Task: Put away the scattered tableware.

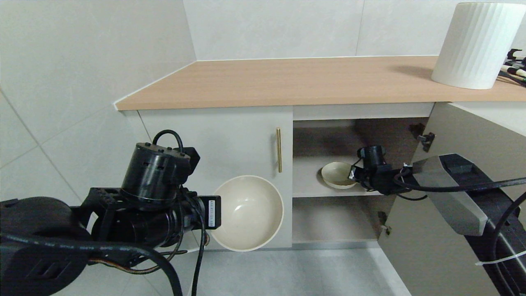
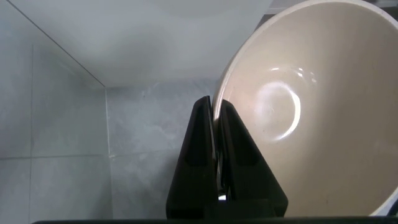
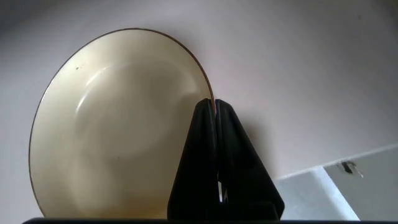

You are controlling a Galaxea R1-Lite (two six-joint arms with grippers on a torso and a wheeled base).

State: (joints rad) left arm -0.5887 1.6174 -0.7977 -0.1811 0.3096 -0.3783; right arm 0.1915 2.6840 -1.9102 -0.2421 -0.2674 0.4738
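**Handling, as judged**

- Cabinet (image 1: pixel 361 112): the right-hand door (image 1: pixel 419 255) is swung open and the left-hand door (image 1: pixel 222 139) is shut. The right arm reaches in through the opening. Any withdrawal should run straight back out, clear of the open door and its hinge.
- Shelf (image 1: pixel 306 181): the middle level, and the likely resting place for the dish. Room should be left beside it for a second piece.
- Large bowl (image 1: pixel 248 213): held in the air before the shut door, tipped on edge with its hollow turned toward the robot. The left pincer (image 2: pixel 215 115) is clamped on its rim. A single rim hold on a deep bowl gives it leverage to swing, so it is best carried slowly, without jerks.
- Small dish (image 1: pixel 337 174): at the middle shelf, with the right pincer (image 3: pixel 216 111) clamped on its rim. It cannot be told whether its foot touches the shelf. It should sit flat before release, and the fingers should part fully so the rim is not dragged out.

**Materials and shapes**

- Surface (image 1: pixel 287 80): a matt wood-grain top with a square front edge.
- Cabinet: flat, pale, smooth panels. The shut door carries a slim, upright, brass-coloured bar handle (image 1: pixel 279 150).
- Ribbed vessel (image 1: pixel 476 45): white and cylindrical with vertical flutes, standing on the surface at the right.
- Large bowl: cream, glossy, deep and round, with a thin rim. It looks hard and slippery.
- Small dish: cream, shallow and round, with a fine dark line along the rim.
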